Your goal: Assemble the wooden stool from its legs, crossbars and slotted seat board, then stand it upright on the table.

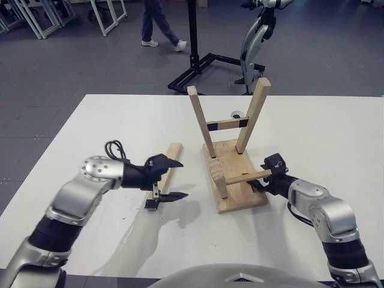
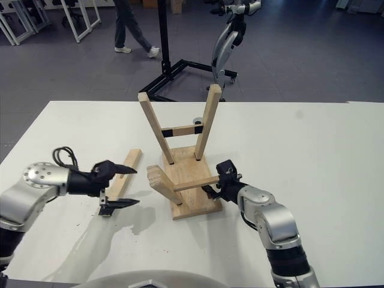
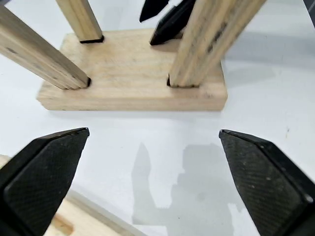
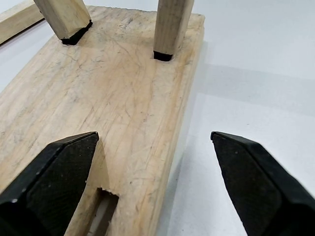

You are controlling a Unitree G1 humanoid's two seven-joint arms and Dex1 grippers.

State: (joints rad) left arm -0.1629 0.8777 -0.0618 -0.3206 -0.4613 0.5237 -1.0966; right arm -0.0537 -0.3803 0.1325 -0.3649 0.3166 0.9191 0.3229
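Rising from the grained rectangular seat board [image 1: 240, 195] stand square-cut legs [image 1: 201, 120]

No text, label, number or sign can be read on anything here. A few dark marks run along one leg [image 3: 216, 39], but they are too blurred to make out.
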